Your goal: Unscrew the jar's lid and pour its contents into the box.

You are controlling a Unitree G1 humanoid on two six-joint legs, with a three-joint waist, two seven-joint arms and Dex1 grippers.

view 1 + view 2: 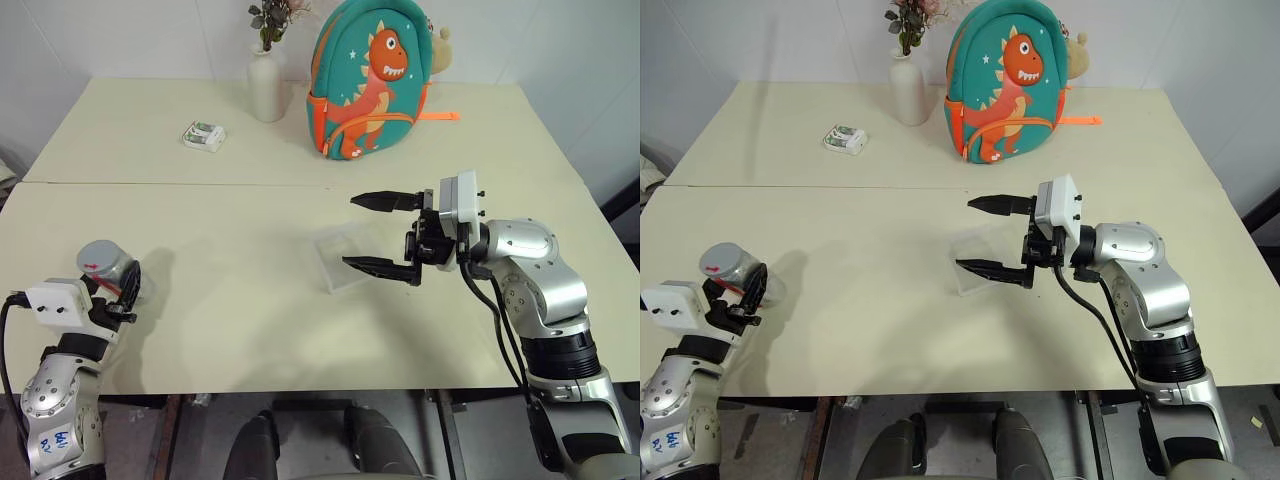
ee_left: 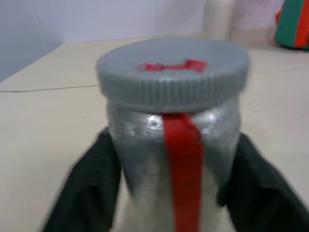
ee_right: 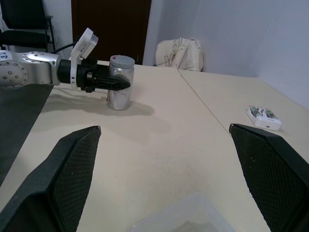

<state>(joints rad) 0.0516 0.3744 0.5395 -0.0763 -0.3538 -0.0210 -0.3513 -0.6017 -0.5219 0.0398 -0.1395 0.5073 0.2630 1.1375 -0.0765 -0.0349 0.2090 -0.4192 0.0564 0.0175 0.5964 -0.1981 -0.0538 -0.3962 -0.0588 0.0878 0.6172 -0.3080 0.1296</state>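
The jar (image 1: 112, 272), clear with a red strip down its side, stands upright near the table's left front edge with the grey lid (image 2: 174, 72) screwed on. My left gripper (image 1: 130, 285) is shut on the jar, one black finger on each side below the lid. I cannot make out the contents through the jar's wall. The clear box (image 1: 335, 275) lies at the table's middle. My right gripper (image 1: 351, 232) hovers open well above the box, pointing left toward the jar, with nothing between its fingers.
A dinosaur backpack (image 1: 370, 85) and a white vase with flowers (image 1: 266, 85) stand at the back of the table. A small white-and-green packet (image 1: 204, 136) lies to the left of the vase. A seam (image 1: 200, 184) crosses the table between the packet and the box.
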